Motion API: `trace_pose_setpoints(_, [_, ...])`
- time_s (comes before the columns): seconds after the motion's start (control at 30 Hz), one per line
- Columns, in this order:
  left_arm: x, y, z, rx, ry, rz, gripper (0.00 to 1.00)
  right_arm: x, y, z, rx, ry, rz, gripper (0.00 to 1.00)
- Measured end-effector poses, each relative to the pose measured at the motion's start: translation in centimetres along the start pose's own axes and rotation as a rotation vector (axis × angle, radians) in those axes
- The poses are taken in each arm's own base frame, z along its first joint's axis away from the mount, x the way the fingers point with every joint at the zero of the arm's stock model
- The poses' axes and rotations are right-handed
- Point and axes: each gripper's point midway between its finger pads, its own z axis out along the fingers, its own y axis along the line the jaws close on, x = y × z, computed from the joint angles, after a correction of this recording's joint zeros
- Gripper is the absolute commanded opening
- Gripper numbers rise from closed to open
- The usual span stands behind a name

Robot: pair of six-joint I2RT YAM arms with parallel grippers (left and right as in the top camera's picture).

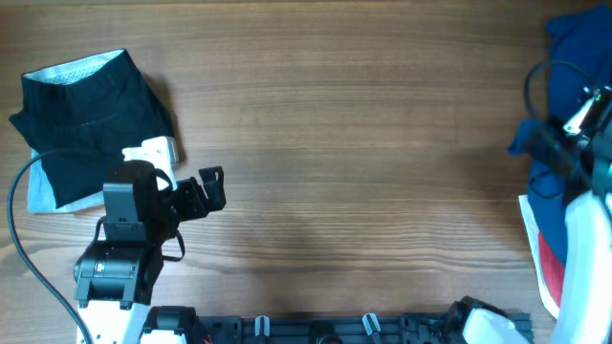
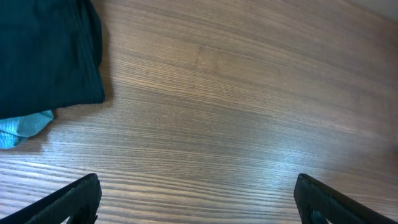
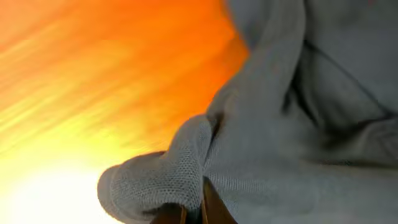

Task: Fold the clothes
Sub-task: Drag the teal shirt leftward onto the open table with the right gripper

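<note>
Mid-brown desk (image 1: 335, 124) with fine, straight wood grain. At the far left is a black garment (image 1: 86, 124), its waistband (image 1: 81, 67) lined in pale, speckled mesh. A light blue cloth (image 1: 38, 196) shows from under it. At the far right is a plain deep-blue shirt (image 1: 574, 43), and nearer is a red T-shirt (image 1: 547, 268) with white beside it. The left hand (image 1: 212, 188) is black. In the right wrist view the shirt's knit looks grey and the desk glows orange and yellow.

Half the blue shirt (image 1: 574, 38) and red T-shirt (image 1: 547, 263) beyond the overhead's right edge.
</note>
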Motion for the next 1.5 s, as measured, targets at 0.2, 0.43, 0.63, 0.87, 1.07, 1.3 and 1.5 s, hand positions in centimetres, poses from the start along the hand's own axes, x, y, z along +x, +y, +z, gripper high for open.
trace_pose_setpoints(0.2, [0.0, 0.0, 0.0, 0.0, 0.0, 0.0, 1.0, 1.3, 7.8, -4.2, -0.227, -0.056, -0.195, 0.04])
trace_pose_setpoints(0.43, [0.0, 0.0, 0.0, 0.0, -0.001, 0.0, 1.0, 5.8, 17.9, -7.4, -0.525, -0.026, -0.43, 0.04])
trace_pose_setpoints(0.63, [0.0, 0.0, 0.0, 0.0, 0.0, 0.0, 1.0, 9.5, 25.1, -6.5, -0.673, 0.027, -0.545, 0.04])
trace_pose_setpoints(0.87, [0.0, 0.0, 0.0, 0.001, -0.001, 0.0, 1.0, 11.4, 32.2, -2.8, -0.775, 0.029, -0.494, 0.04])
trace_pose_setpoints(1.07, [-0.1, 0.0, 0.0, 0.001, -0.002, 0.0, 1.0, 13.7, 35.3, -1.5, -0.826, 0.052, -0.487, 0.76])
trace_pose_setpoints(1.3, [-0.3, -0.1, -0.1, 0.003, -0.009, 0.001, 1.0, 11.0, 31.1, -0.4, -0.637, 0.018, -0.443, 1.0])
trace_pose_setpoints(1.5, [-1.8, -1.2, 0.0, 0.058, -0.061, -0.024, 1.0, 4.7, 20.8, -3.0, -0.391, -0.072, -0.306, 1.0])
